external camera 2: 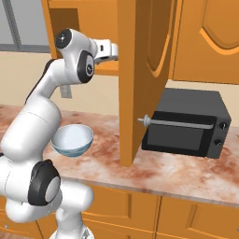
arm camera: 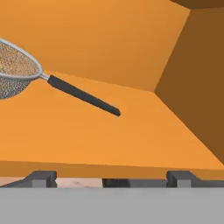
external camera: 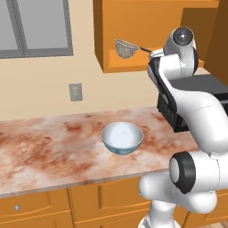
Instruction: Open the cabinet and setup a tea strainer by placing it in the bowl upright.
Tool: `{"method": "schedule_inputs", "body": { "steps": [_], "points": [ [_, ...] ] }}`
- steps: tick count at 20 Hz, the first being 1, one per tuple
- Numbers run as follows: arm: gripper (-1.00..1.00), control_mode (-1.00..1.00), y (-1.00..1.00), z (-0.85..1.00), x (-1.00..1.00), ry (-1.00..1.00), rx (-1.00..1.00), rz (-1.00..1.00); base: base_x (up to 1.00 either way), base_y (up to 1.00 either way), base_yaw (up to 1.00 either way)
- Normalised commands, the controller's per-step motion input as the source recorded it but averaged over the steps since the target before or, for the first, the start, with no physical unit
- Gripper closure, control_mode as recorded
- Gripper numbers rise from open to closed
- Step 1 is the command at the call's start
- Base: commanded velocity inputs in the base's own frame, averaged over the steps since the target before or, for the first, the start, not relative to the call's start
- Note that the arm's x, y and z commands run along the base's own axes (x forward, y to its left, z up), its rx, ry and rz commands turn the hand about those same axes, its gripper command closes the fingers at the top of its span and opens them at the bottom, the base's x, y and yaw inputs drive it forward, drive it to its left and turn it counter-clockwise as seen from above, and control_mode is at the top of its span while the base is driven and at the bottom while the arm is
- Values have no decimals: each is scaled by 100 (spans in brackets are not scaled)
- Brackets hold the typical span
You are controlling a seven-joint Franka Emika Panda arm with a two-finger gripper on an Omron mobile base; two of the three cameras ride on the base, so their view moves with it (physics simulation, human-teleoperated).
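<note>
Left base view: orange-brown wooden wall cabinet (external camera: 133,26) open, silver wire-mesh tea strainer with black handle (external camera: 126,47) on its shelf; pale white-blue ceramic bowl (external camera: 122,138) on marbled desk (external camera: 49,151) below. Right base view: door swung out, black microwave (external camera 2: 186,123) behind. Hand view: claw (arm camera: 111,178) tips apart, empty, short of the strainer handle
</note>
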Motion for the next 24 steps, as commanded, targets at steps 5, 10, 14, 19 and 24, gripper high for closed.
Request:
{"method": "schedule_inputs", "body": {
  "steps": [5, 10, 14, 19, 24],
  "points": [
    [-100, -100, 0, 11, 35, -15, 6, 1, 0, 0, 0],
    [-100, -100, 0, 2, 24, 0, 6, 6, 0, 0, 0],
    [-100, -100, -6, 14, 0, 9, 6, 1, 0, 0, 0],
    [-100, -100, -4, 24, -1, 8, 7, 3, 0, 0, 0],
    [-100, -100, 0, 9, 0, 5, 1, 8, 0, 0, 0]
  ]
}}
